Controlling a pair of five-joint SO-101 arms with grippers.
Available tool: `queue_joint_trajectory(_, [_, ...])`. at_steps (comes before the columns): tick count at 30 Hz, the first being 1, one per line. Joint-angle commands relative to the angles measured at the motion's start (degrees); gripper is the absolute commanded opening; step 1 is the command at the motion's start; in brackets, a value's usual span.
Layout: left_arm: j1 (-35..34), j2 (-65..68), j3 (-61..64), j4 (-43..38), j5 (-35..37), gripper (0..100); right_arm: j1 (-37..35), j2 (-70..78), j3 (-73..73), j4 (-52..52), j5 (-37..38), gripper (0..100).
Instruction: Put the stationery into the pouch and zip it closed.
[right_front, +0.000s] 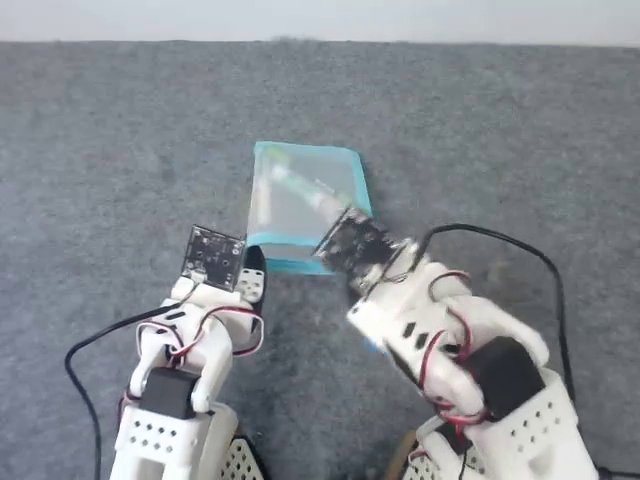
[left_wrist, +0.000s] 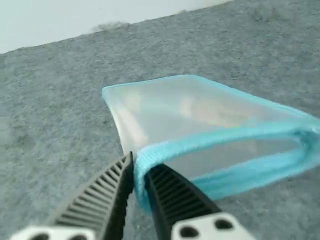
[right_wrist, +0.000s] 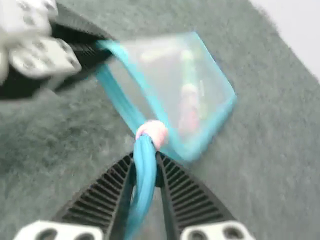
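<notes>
I have the left gripper (left_wrist: 140, 167) clenched on the blue trim (left_wrist: 210, 137) at a corner of the pouch (left_wrist: 190, 107) and the right gripper (right_wrist: 145, 159) pinching the zip cord (right_wrist: 141, 200) just behind its pink bead (right_wrist: 152, 132), with the pouch held up at a tilt ahead of both, and since it looks light and floppy I'd hold it by trim and cord, never by the slick clear wall.

Left claw (right_front: 254, 268) touches the pouch (right_front: 300, 195).
</notes>
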Motion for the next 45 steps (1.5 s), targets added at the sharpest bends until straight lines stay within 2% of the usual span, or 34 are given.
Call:
queue_joint_trajectory(1, [-7.21,0.44,-3.56,-2.02,1.58,1,11.47,6.46,-0.53,4.88,0.97,17.1])
queue_joint_trajectory(4, [-10.64,0.44,-4.79,-2.02,2.37,1,16.48,12.26,1.76,5.32,4.13,26.5])
queue_joint_trajectory(7, [-11.43,0.44,-4.79,-2.11,2.46,1,18.59,16.31,3.96,5.41,4.57,25.7])
queue_joint_trajectory(11, [-11.60,0.44,-4.79,-2.73,2.55,1,18.15,16.84,6.51,6.55,6.95,25.5])
queue_joint_trajectory(17, [-11.60,0.44,-4.79,-2.81,2.37,1,11.65,11.47,7.30,9.89,8.79,25.7])
queue_joint_trajectory(20, [-11.60,0.44,-4.70,-2.73,2.37,1,6.90,8.92,7.30,11.12,6.07,29.4])
queue_joint_trajectory(24, [-11.60,0.44,-4.70,-2.55,2.37,1,4.79,9.19,7.30,10.42,2.64,37.9])
queue_joint_trajectory(28, [-11.60,0.44,-4.70,-2.55,2.37,1,4.70,13.76,7.30,8.84,2.29,37.8])
queue_joint_trajectory(32, [-11.52,0.44,-4.70,-2.55,2.37,1,4.26,20.88,7.30,1.54,-1.93,34.5])
queue_joint_trajectory(36, [-11.52,0.44,-4.70,-2.55,2.37,1,-0.31,26.68,7.30,-3.82,-10.29,28.8])
queue_joint_trajectory(39, [-11.52,0.44,-4.70,-2.55,2.37,1,-4.70,28.62,7.38,-2.86,-11.43,28.0])
queue_joint_trajectory(42, [-11.52,0.44,-4.70,-2.81,2.37,1,-8.04,28.26,7.30,-0.92,-9.49,33.6])
queue_joint_trajectory(45, [-11.52,0.44,-4.70,-2.73,2.37,1,-7.96,28.35,7.12,-4.53,-14.51,40.3])
